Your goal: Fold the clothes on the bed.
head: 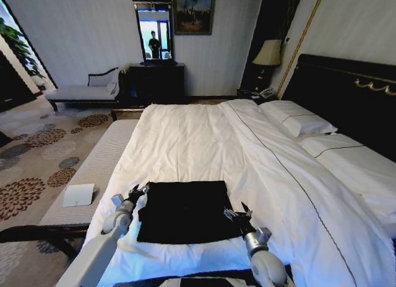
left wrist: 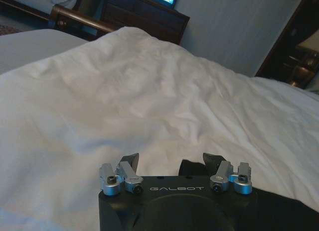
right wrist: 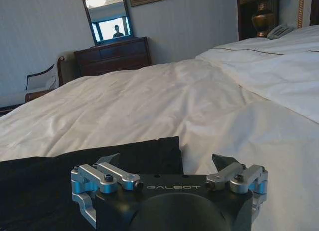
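**Both claws at the shirt's side edges, nothing grabbed yet**

So the black T-shirt (head: 184, 209) is lying flat on the white duvet of the bed (head: 204, 138), down at the near edge closest to the robot, and it looks like a neat dark rectangle already, no sleeves sticking out and no lettering showing from the head view. My guess is it's partway folded or face down, can't tell which

The left claw (head: 140, 191) sits at the shirt's left edge, just beside the fabric. In the left wrist view the left claw (left wrist: 172, 161) has its jaws spread wide, with a bit of black cloth poking up between them and nothing clamped. The right claw (head: 239, 213) is at the shirt's right edge about halfway along, over or touching the fabric, hard to say which. From the right wrist view the right claw (right wrist: 167, 161) is spread open too, and the shirt (right wrist: 75, 176) stretches off to one side of it

Why like this? Reads to me as a two-handed setup: one claw per side, both low and open so each can pinch an edge and carry it over evenly. Soft fabric on a squishy duvet is the risk, a pinch could easily snag the duvet as well

The chaise bench (head: 80, 92) and the dresser (head: 156, 81) sit well away
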Controlling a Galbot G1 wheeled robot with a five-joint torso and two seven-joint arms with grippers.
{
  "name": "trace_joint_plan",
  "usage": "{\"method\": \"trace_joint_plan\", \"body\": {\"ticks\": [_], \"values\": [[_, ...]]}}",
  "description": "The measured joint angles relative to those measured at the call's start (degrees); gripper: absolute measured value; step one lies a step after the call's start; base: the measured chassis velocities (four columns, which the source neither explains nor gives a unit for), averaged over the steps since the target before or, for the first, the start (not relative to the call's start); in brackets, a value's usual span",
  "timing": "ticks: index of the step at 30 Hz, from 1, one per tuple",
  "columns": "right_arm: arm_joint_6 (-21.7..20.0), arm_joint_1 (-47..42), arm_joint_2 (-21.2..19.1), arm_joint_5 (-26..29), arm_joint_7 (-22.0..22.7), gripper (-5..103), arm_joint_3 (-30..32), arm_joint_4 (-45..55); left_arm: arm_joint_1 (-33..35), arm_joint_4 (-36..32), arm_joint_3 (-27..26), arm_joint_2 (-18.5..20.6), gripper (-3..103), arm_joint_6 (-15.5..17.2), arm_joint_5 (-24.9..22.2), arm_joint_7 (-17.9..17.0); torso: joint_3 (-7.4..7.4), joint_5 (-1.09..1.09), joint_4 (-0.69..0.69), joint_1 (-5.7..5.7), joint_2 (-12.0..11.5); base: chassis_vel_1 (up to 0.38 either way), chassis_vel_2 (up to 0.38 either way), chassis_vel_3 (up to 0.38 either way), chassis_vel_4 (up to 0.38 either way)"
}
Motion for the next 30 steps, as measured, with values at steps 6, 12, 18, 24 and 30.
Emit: {"method": "trace_joint_plan", "body": {"ticks": [6, 12, 18, 24, 30], "values": [[-0.14, -0.05, -0.14, 0.32, 0.04, 100, 0.21, 0.22, -1.92, 2.28, 2.09, -0.68, 70, 0.12, 0.82, -0.21, 0.0, -0.01, -0.01, 0.0, 0.0, 0.0, 0.0, 0.0, 0.0], [-0.28, -0.17, -0.12, 0.59, 0.1, 100, 0.44, 0.8, -3.05, 3.77, 4.07, -1.38, 70, 0.18, 1.93, -0.22, 0.0, -0.01, -0.01, 0.0, 0.0, 0.0, 0.0, 0.0, 0.0], [-0.48, -0.12, -0.04, 0.86, 0.23, 100, 0.55, 1.17, -3.75, 4.52, 5.06, -1.69, 69, 0.07, 2.4, -0.17, 0.0, -0.01, -0.01, 0.0, 0.0, 0.0, 0.0, 0.0, 0.0], [-0.53, -0.18, 0.06, 0.89, 0.27, 100, 0.61, 1.17, -4.64, 5.6, 5.49, -1.99, 45, -0.82, 3.15, 0.26, 0.0, -0.01, -0.01, 0.0, 0.0, 0.0, 0.0, 0.0, 0.0], [-0.62, -0.14, 0.02, 1.09, 0.36, 100, 0.65, 1.27, -4.73, 5.93, 5.76, -2.24, 23, -1.03, 3.31, 0.37, 0.0, -0.01, -0.01, 0.0, 0.01, 0.0, 0.0, 0.0, 0.0]]}}
